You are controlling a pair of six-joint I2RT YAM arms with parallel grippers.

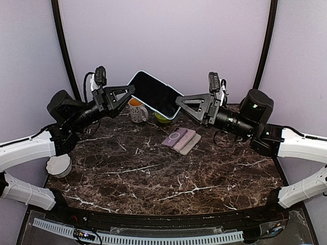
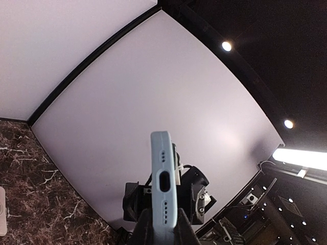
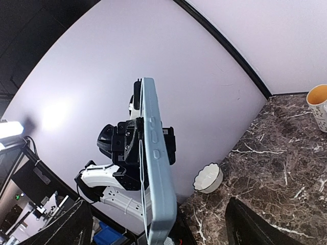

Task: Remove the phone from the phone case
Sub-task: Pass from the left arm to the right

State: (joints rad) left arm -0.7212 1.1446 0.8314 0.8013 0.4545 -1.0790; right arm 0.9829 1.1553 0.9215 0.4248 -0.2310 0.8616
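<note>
Clamping member, left gripper: fingers are shut tight on the upper-left end of the phone. In the left wrist view the port end is seen pinched between them.
White bowl: set at the edge of the table, well below and to the left of the left fingers.
Mug: white, orange inside, stood upright on the table just below the left fingers.
Phone: held in the air above the table with its dark screen turned toward the top external camera. It is slanted, with the high end at the left fingers and the low end at the right fingers.
Phone case: pale blue and fitted round the phone. Its side buttons are seen in the right wrist view.
Green bowl: partly hidden under the phone, below the gap between the two sets of fingers.
Flat cases: three, fanned on the table below and slightly left of the right fingers.
Right gripper: fingers are spread wide, one on either side of the phone's lower-right end. Contact cannot be told.
</note>
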